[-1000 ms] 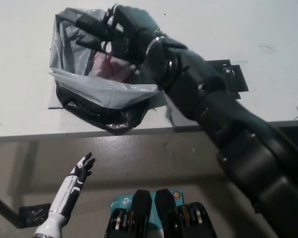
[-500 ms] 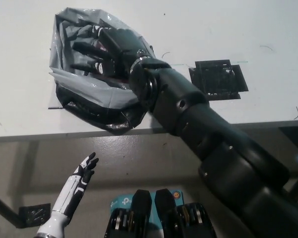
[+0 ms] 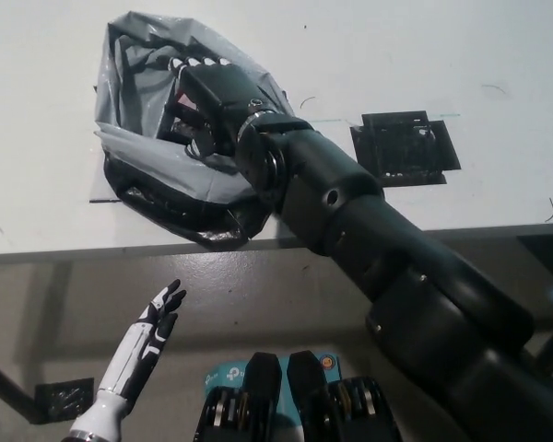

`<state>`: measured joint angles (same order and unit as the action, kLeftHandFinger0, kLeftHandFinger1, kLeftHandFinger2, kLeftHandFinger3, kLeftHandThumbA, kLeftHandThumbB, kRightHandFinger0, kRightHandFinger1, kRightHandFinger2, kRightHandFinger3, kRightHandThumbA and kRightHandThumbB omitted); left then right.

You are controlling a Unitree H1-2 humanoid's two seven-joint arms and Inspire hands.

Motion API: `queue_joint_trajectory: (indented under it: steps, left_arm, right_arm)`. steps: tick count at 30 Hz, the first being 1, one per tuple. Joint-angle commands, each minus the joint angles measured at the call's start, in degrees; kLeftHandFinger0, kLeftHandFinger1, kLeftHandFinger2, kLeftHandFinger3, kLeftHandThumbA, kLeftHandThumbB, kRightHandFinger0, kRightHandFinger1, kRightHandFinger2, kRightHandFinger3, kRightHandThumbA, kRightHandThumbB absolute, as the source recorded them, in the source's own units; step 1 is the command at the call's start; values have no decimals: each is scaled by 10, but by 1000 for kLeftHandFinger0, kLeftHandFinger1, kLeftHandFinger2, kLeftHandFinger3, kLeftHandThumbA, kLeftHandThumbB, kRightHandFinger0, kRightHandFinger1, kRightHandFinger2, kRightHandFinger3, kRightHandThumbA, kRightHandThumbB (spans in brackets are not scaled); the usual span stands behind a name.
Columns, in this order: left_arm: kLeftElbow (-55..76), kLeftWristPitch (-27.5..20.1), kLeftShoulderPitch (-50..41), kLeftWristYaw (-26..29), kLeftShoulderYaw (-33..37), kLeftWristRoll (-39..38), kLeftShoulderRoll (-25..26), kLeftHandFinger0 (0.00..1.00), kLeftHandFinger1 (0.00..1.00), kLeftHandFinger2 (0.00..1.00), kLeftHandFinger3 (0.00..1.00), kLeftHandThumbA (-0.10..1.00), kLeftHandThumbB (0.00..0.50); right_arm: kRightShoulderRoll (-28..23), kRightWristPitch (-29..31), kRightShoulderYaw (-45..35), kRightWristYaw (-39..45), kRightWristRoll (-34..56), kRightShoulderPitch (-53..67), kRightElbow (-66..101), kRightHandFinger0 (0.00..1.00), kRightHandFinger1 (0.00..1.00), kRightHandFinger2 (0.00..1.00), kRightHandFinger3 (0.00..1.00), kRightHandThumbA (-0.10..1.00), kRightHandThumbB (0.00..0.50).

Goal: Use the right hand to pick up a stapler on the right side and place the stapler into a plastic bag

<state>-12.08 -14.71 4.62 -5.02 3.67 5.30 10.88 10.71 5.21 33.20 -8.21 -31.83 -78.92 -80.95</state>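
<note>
White surface [image 3: 442, 55] fills the far half of the view; its near edge runs left to right across the middle.

Black right arm [image 3: 378, 249] comes in from the near right and runs diagonally to the far left, crossing the surface edge.

Grey plastic bag [image 3: 134, 152] lies at the far left of the surface. Its mouth is open upward and its crumpled dark near end reaches over the surface edge.

Black tape patch [image 3: 405, 147] is stuck flat on the surface right of the arm, apart from the bag.

Right robot hand [image 3: 212, 97] is inside the bag mouth, back of hand up, fingers curled down toward the bag's left side. Can't tell if it's grasping anything, palm side is hidden.

Stapler: not visible, hidden under the hand or bag film if it's in there. Can't give its long axis or which way it points.

Left robot hand [image 3: 157, 318] rests near left, below the surface edge. It's released, fingers apart and pointing far-right.

Diff vs earlier:
- 1.0 s ago the right hand was over the bag's far-right rim and the arm covered part of the tape patch.
- 0.5 s ago it was in the mouth with fingers stretched left; now they're curled.
- Bag and patch unmoved.
- Left hand barely shifted.
</note>
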Motion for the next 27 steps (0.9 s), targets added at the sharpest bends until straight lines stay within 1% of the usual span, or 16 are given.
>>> queue_joint_trajectory:
  steps: [1, 4, 5, 6, 7, 9, 10, 11, 12, 13, 16, 18, 20, 23, 24, 27]
  left_arm:
    - [15, -13, 1, -11, 5, 0, 5, 1000, 1000, 1000, 1000, 1000, 500]
    - [20, -5, 1, -7, 6, 2, 3, 1000, 1000, 1000, 1000, 1000, 500]
    - [21, -6, 2, -8, 6, 1, 4, 1000, 1000, 1000, 1000, 1000, 500]
    - [19, -7, 4, -9, 5, -1, 5, 1000, 1000, 1000, 1000, 1000, 500]
    - [18, -8, 5, -8, 5, -2, 5, 1000, 1000, 1000, 1000, 1000, 500]
    - [13, -10, 13, -7, 3, -2, 7, 1000, 1000, 1000, 1000, 1000, 500]
    - [11, -11, 18, -6, 2, -1, 8, 1000, 1000, 1000, 1000, 1000, 500]
    - [7, -12, 25, -4, 0, -1, 9, 1000, 1000, 1000, 1000, 1000, 500]
    - [6, -13, 28, -4, 0, -1, 9, 1000, 1000, 1000, 1000, 1000, 500]
    - [3, -11, 34, -5, -2, -6, 8, 1000, 1000, 1000, 1000, 1000, 500]
    - [-1, -11, 43, -7, -6, -15, 7, 1000, 1000, 1000, 1000, 1000, 500]
    - [-5, -15, 51, -6, -9, -20, 8, 1000, 1000, 1000, 1000, 1000, 500]
    - [-9, -14, 61, -4, -14, -26, 7, 1000, 1000, 1000, 1000, 1000, 500]
    - [-16, -14, 73, -3, -14, -25, 6, 1000, 1000, 1000, 1000, 1000, 500]
    - [-18, -13, 77, -4, -14, -24, 6, 1000, 1000, 1000, 1000, 1000, 500]
    - [-25, -15, 84, -5, -13, -25, 6, 1000, 1000, 1000, 1000, 1000, 500]
  right_arm:
    - [-23, 9, -3, -18, -7, -24, 26, 1000, 1000, 1000, 1000, 949, 392]
    - [-54, 45, -28, -25, 9, -35, 70, 1000, 1000, 1000, 1000, 949, 375]
    - [-69, 61, -42, -24, 18, -35, 97, 1000, 1000, 1000, 1000, 959, 382]
    - [-91, 73, -61, -11, 31, -33, 144, 1000, 1000, 1000, 1000, 1000, 411]
    - [-103, 75, -74, -1, 40, -29, 177, 1000, 1000, 1000, 1000, 1000, 416]
    - [-150, 55, -113, 29, 60, -8, 321, 1000, 1000, 1000, 1000, 1000, 362]
    - [-168, 39, -128, 48, 70, 1, 383, 1000, 1000, 1000, 1000, 991, 349]
    - [-191, 16, -150, 73, 86, 17, 471, 1000, 1000, 1000, 1000, 975, 348]
    - [-198, 9, -157, 80, 90, 21, 496, 1000, 1000, 1000, 1000, 971, 348]
    - [-227, -14, -175, 102, 103, 42, 585, 1000, 1000, 1000, 1000, 980, 336]
    - [-268, -39, -204, 133, 133, 76, 702, 1000, 1000, 1000, 1000, 956, 316]
    - [-307, -81, -242, 157, 165, 122, 825, 1000, 1000, 1000, 1000, 977, 340]
    - [-340, -90, -276, 151, 170, 172, 922, 1000, 1000, 1000, 1000, 1000, 339]
    - [-352, -103, -309, 143, 216, 227, 1006, 1000, 1000, 1000, 1000, 979, 319]
    - [-360, -102, -327, 132, 243, 281, 1067, 1000, 1000, 1000, 1000, 969, 300]
    - [-362, -94, -346, 105, 250, 397, 1174, 1000, 1000, 1000, 1000, 1000, 313]
